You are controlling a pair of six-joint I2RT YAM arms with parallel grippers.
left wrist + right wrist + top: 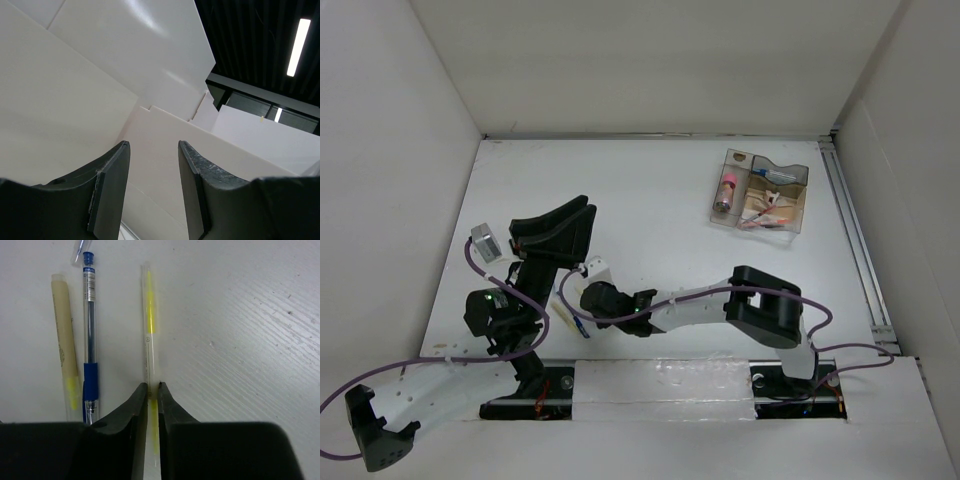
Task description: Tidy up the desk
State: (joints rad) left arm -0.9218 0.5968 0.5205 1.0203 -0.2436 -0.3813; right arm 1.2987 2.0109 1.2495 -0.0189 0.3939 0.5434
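I'm pinching the clear yellow pen point(149, 325) with the right gripper point(153, 390), low over the desk point(650, 200), near-left. Blue pen point(89, 340) and cream marker point(64, 350) are lying just beside it, unsorted. The tray point(807, 190), well apart, is holding a few items. Left gripper point(153, 145) is hanging spread, empty.

I see my left gripper point(153, 147) tilted upward, its dark jaws standing apart, framing white wall panels point(90, 100), with a lit strip light point(298, 47) on the dark ceiling point(250, 35) beyond.
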